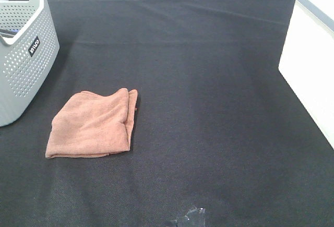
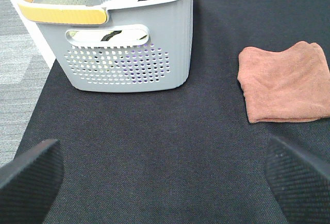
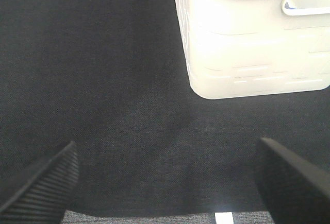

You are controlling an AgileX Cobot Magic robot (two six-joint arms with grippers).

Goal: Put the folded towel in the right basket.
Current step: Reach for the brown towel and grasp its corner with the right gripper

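Note:
The folded towel [image 1: 93, 124] is salmon-brown and lies flat on the black cloth at the left of the exterior high view; it also shows in the left wrist view [image 2: 285, 82]. The right basket [image 1: 312, 55] is white and stands at the right edge; the right wrist view shows its wall [image 3: 247, 49]. My left gripper [image 2: 165, 177] is open and empty, low over the cloth, well short of the towel. My right gripper [image 3: 170, 183] is open and empty, near the white basket. In the exterior high view no gripper shows.
A grey perforated basket [image 1: 23, 55] stands at the far left, close to the towel; it [image 2: 124, 54] holds dark and blue items and has a yellow handle. The black cloth [image 1: 198, 81] covers the table. The table's edge and grey floor show in both wrist views.

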